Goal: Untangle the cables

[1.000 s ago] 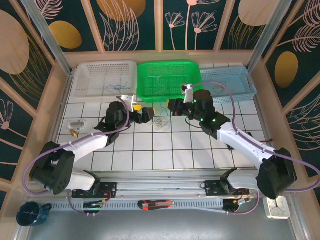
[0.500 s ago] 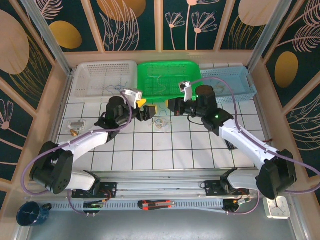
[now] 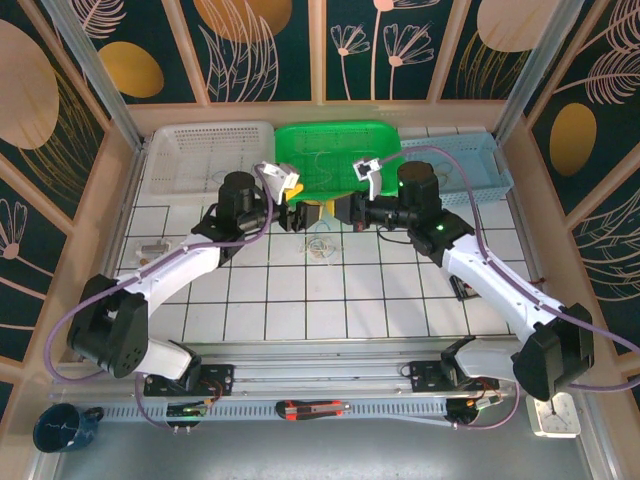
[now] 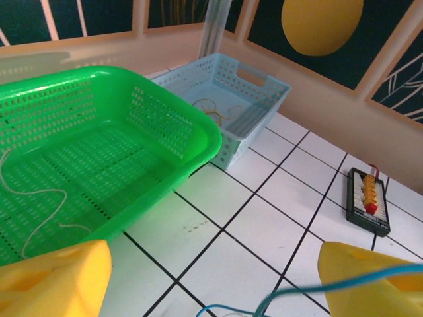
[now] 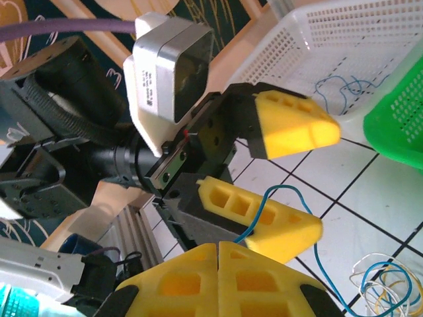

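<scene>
A small clump of thin cables (image 3: 322, 245), blue, pale yellow and whitish, lies on the tiled table in front of the green basket. The clump (image 5: 383, 284) also shows in the right wrist view. One blue cable (image 5: 285, 186) rises from it in a loop to my right gripper (image 5: 218, 246), which is shut on its end. That strand drapes over the lower finger of my left gripper (image 5: 324, 178), which is open. In the left wrist view the blue cable (image 4: 300, 290) crosses in front of one yellow finger of the left gripper (image 4: 211, 285). From above, left gripper (image 3: 303, 214) and right gripper (image 3: 338, 212) nearly meet tip to tip.
Three baskets line the back: white (image 3: 210, 155), green (image 3: 335, 160) and pale blue (image 3: 450, 165), each holding loose thin wires. A black connector block (image 4: 367, 201) lies on the tiles at the right. A small metal part (image 3: 150, 248) sits at the left.
The left gripper has moved back toward the green basket and closer to the right gripper above the clump. The left jaws have narrowed a little but stay open.
</scene>
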### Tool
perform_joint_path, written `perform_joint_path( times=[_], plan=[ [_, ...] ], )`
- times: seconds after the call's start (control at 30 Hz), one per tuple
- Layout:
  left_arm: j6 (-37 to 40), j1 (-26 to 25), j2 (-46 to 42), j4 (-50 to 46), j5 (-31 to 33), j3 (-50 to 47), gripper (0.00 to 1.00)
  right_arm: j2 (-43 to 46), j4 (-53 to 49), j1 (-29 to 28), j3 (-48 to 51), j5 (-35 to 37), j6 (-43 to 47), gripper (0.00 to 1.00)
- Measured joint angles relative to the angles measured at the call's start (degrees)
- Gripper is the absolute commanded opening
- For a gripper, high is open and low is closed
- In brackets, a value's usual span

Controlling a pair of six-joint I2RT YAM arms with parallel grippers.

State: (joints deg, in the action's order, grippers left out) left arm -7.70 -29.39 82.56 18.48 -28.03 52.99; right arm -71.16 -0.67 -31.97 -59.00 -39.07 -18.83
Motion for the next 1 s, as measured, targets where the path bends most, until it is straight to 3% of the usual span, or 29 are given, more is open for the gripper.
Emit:
perform_joint_path(
  times=[0.13,0.3,0.47,0.5,0.53,0.6,0.7,0.87,1.0],
  plan=[
    [0.8,-0.9,1.2,-0.6,-1.4,0.9,0.68,0.0,0.0,0.0,0.0,-1.1,0.1,0.00],
    [1.2,-2.0,2.8,-2.1,-2.0,2.4,0.46,0.0,0.0,0.0,0.0,-1.5,0.1,0.00],
    [-0.4,-2.4,2.7,-1.1,-3.0,2.2,0.05,0.0,0.1,0.2,0.0,-1.6,0.1,0.00],
    [-1.0,-2.4,2.7,-0.3,-3.0,2.0,0.00,0.0,0.2,0.5,0.0,-1.6,0.0,0.00],
    [-1.5,-2.4,2.7,0.3,-3.1,1.7,0.00,0.0,0.4,0.9,0.0,-1.5,-0.1,0.02],
    [-2.7,-2.4,2.6,1.9,-3.2,0.9,0.00,0.4,1.1,2.4,0.6,-1.2,-1.0,0.26],
    [-5.5,-2.4,2.4,3.7,-3.2,-0.1,0.00,2.8,2.4,4.5,3.4,0.0,-2.5,0.46],
    [-12.4,-2.4,0.8,7.0,-2.3,-1.2,0.00,9.1,4.8,5.7,10.6,6.7,-2.6,0.56],
    [-18.4,-2.4,-1.2,9.9,-0.8,-1.5,0.00,12.1,8.3,3.6,18.8,13.6,-2.6,0.61]
  ],
)
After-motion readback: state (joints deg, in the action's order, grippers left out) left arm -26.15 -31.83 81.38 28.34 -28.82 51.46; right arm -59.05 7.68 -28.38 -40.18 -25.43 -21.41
